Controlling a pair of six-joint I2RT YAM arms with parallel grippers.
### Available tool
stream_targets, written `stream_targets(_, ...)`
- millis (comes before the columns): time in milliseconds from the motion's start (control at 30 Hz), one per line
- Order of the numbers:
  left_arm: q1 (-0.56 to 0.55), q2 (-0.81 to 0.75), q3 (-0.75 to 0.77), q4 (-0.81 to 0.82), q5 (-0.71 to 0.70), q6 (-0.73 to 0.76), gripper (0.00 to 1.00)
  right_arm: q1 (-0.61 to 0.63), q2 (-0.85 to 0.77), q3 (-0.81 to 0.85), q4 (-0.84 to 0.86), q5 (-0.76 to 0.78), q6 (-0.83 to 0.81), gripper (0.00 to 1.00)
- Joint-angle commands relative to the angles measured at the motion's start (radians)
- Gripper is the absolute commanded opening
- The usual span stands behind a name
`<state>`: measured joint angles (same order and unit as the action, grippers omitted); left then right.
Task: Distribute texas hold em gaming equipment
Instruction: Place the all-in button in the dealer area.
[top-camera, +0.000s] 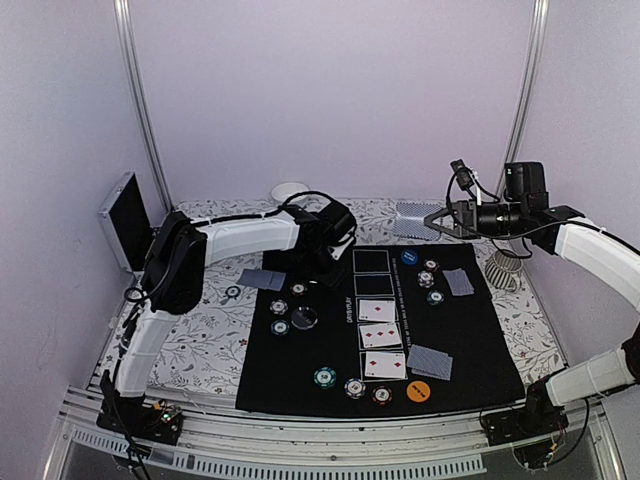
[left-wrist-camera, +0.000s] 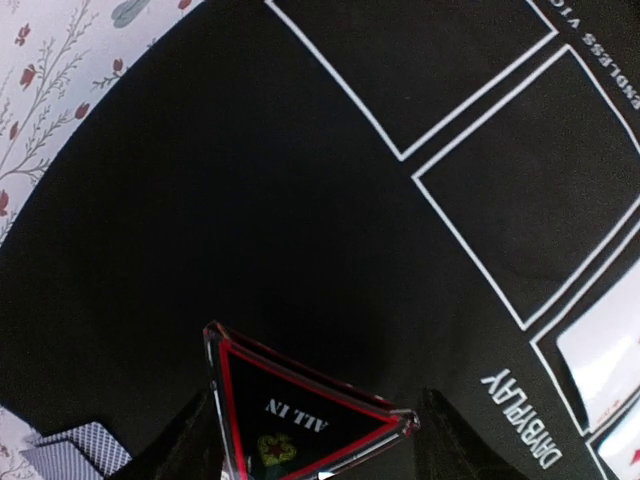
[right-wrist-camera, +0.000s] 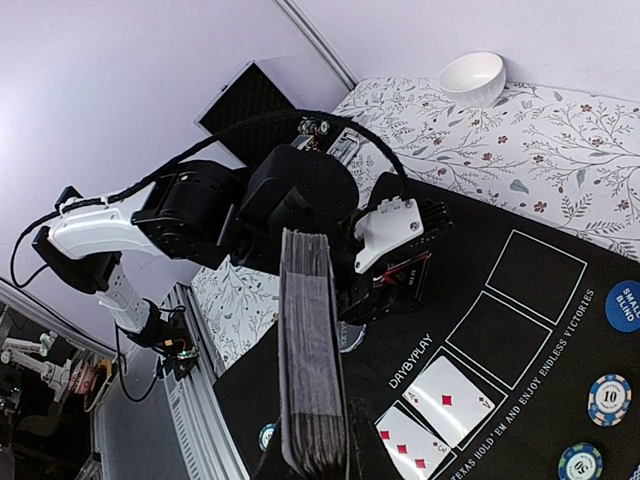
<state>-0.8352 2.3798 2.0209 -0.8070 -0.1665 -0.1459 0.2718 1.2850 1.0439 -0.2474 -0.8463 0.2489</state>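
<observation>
Clamped on the triangular marker, the left gripper should lay it flat on the mat outside the white boxes; the right gripper is clamped on the deck.

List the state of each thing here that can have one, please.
Left gripper: shut on ALL IN triangle.
Right gripper: shut on deck.
Centre cards: three, face up.
Side cards: face down.
Far boxes: two, empty.
Case: open.
Bowl: upright.
</observation>
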Motion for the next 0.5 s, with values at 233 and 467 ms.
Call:
stream_targets(233, 0.036, -0.009, -0.022, 0.003, -0.028, -0.052, 0.98, -0.008, -0.026, 0.030, -0.020, 0.004, -0.007, 0.02)
stream_targets(467, -0.023, -0.317, -0.274, 0.362, -0.054, 0.098, 0.98, -0.007, -0.023, 0.036, -0.024, -0.041, -0.007, 0.02)
